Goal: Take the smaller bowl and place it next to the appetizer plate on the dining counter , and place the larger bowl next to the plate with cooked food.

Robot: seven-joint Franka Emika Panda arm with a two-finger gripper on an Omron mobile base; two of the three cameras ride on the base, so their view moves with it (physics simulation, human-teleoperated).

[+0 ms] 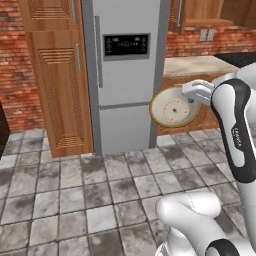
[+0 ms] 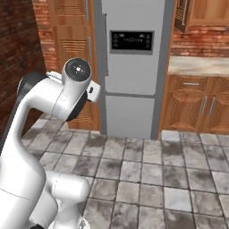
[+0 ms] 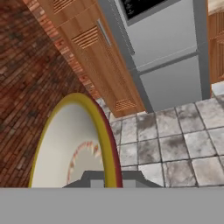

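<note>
Gripper [image 1: 192, 97] is closed on the yellowish rim of the larger bowl [image 1: 173, 107], carrying it in the air, tipped on edge with its pale inside facing the left base camera; behind it stands a grey fridge [image 1: 125, 75] between wooden cabinets [image 1: 55, 75]; grey tiled floor [image 1: 75, 200] lies below.

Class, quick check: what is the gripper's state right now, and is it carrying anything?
Gripper: shut on the rim of the larger bowl, carried on edge in front of the fridge.
</note>
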